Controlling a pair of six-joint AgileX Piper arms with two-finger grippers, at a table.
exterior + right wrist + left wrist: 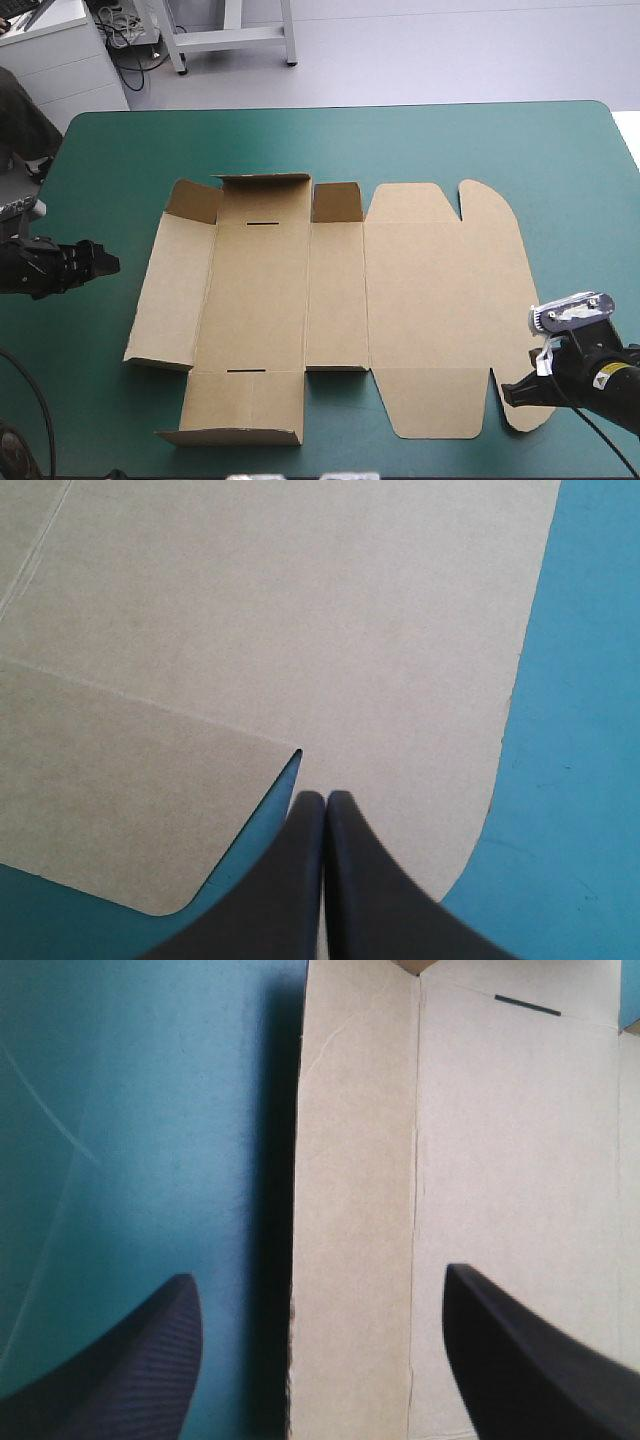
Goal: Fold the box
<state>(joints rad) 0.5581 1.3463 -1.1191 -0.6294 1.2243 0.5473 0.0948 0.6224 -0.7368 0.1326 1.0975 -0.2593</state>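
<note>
Currently, box [400, 300] state: brown cut sheet, opened out on the teal-green cover [560, 180], lying between the two grippers.
Box, left part: the long side wall [170, 290] nearest the left gripper is tilted up. The far end flap [262, 198] and the two small corner flaps [195, 200] beside it are raised. The near end flap [245, 405] is lifted slightly at its outer edge.
Box, right part: the lid panel [440, 290] and its round-cornered flaps lie flat on the cover.
Slots: a far slot [262, 223] and a near slot [243, 371], both short and dark, sit in the base panel.
Box relative to left gripper [108, 264]: the tilted side wall lies just ahead of the fingertips and apart from them. Its outer edge lines up with the gap between the fingers.
Left gripper state: released, fingers spread wide, nothing between them.
Box relative to right gripper [316, 800]: the rounded corner [420, 780] of the lid's outer strip lies under and beside the tips. The notch [297, 752] dividing it from the near lid flap [120, 800] sits just ahead of the tips.
Right gripper state: clenched, fingers pressed into one point with no board between them. Contact with the board cannot be determined.
Markings: a small yellow label [604, 375] is on the right arm; its print is too small to read.
</note>
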